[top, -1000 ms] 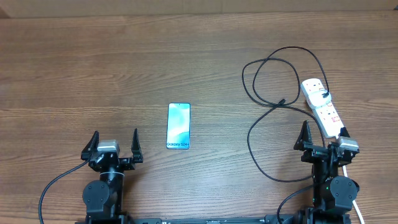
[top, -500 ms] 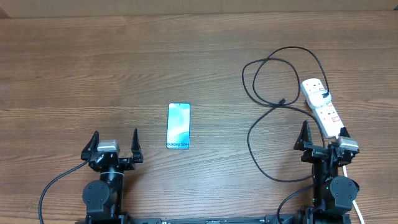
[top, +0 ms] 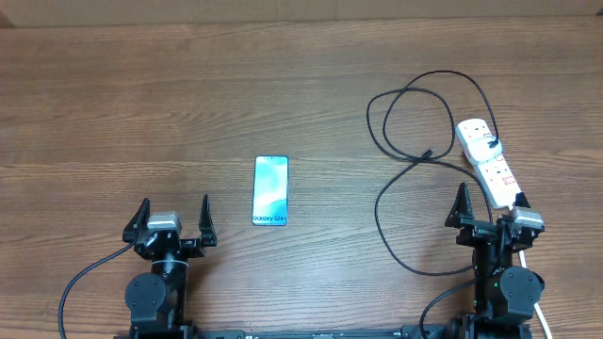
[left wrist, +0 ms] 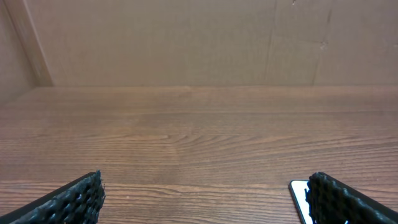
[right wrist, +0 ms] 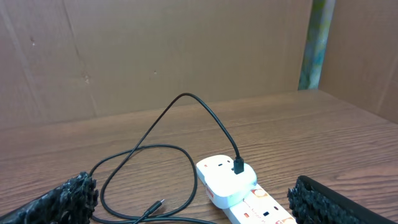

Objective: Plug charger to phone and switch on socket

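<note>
The phone (top: 270,191) lies flat with its screen lit, just ahead and to the right of my left gripper (top: 173,220), which is open and empty. In the left wrist view only the phone's corner (left wrist: 298,198) shows beside the right finger (left wrist: 348,200). The socket (top: 490,162) is a white strip at the right, ahead of my open, empty right gripper (top: 490,209). The charger (top: 412,122) loops in black over the table. Its plug sits in a white adapter (right wrist: 225,180) on the socket (right wrist: 264,213), and its loose connector tip (right wrist: 158,206) rests on the wood.
A cardboard wall (left wrist: 186,43) stands along the table's far side and also shows in the right wrist view (right wrist: 155,56). The socket's white cord (top: 541,315) runs past the right arm's base. Bare wood lies between the phone and the cable loops.
</note>
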